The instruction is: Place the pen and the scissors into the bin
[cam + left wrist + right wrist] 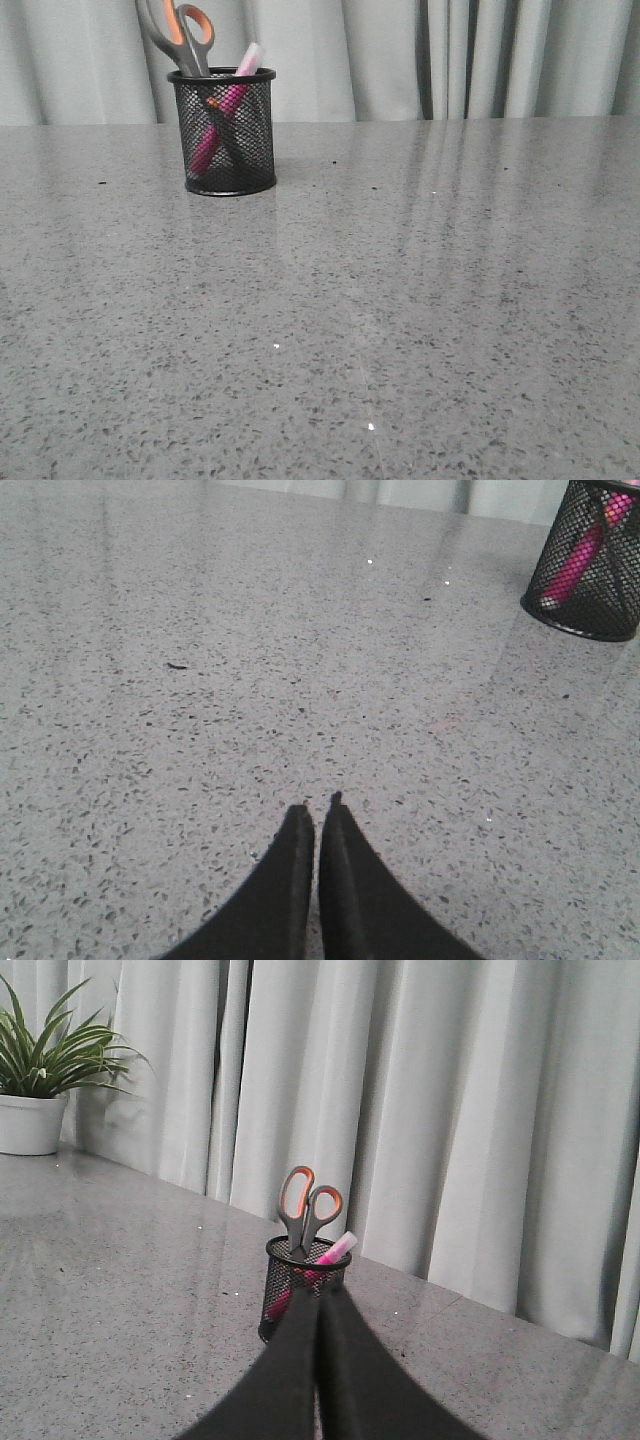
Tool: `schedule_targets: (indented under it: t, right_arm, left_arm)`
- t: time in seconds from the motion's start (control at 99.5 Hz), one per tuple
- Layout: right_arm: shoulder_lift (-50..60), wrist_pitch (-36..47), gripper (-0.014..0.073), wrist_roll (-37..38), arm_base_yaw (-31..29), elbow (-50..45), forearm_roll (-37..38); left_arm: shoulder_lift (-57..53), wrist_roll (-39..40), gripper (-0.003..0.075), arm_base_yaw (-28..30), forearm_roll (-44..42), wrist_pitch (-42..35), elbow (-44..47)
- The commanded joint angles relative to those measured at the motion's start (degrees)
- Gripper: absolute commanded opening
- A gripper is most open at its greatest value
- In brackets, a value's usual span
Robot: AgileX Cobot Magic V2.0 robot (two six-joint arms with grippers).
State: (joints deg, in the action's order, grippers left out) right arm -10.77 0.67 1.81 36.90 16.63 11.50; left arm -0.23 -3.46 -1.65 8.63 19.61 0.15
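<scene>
A black wire-mesh bin shows a magenta-pink pen with a pale whitish cap through its mesh. The scissors have dark grey handles lined in orange. The table is light grey stone, speckled with dark and white flecks. The curtain is pale grey-white in soft vertical folds. A plant has green striped leaves in a white pot. Both grippers' fingers are matte black.
</scene>
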Motion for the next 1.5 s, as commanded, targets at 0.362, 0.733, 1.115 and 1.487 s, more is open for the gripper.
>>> schedule_targets:
  t: [0.362,0.733,1.115,1.487]
  right_arm:
    - [-0.54,4.37,-0.0069,-0.24,-0.21,1.44,0.57]
    - [-0.54,4.37,-0.0069,-0.24,-0.21,1.35,0.57]
    - [-0.54,0.78,-0.0069,-0.24,-1.33,-5.42,-0.43]
    - [-0.54,-1.87,-0.0069,-0.24,-18.04,-11.84,-3.51]
  left_arm:
    - [-1.79,0.59,-0.0019,-0.26,0.23,-1.98,2.43]
    - [-1.79,0.59,-0.0019,-0.26,0.23,-1.98,2.43]
    - [-1.79,0.59,-0.0019,-0.26,0.23,-1.98,2.43]
    - [-1.79,0.59,-0.0019,-0.26,0.23,-1.98,2.43]
